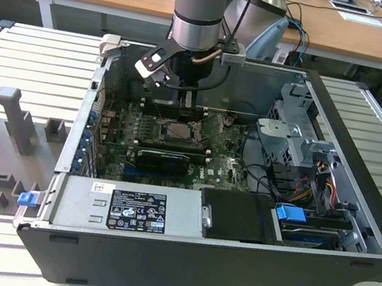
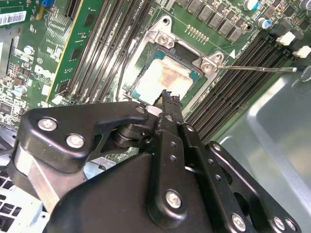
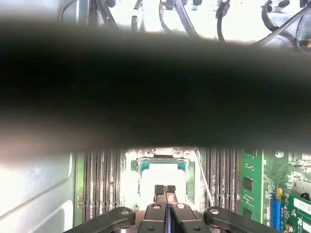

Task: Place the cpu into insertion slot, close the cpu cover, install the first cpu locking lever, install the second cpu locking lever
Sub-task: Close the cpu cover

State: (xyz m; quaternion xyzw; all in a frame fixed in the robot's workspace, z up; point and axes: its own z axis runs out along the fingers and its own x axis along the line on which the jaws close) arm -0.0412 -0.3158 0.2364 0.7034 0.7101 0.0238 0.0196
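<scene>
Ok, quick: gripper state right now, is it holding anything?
Gripper: closed, fingertips together, nothing seen between them, poised over the cpu.

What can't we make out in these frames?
Second wrist view: the hand covers the near edge of the cpu cover; contact unclear.
Exterior view: the arm overhangs the insertion slot; detail too small.
First wrist view: a dark blurred band hides what's behind it.
</scene>
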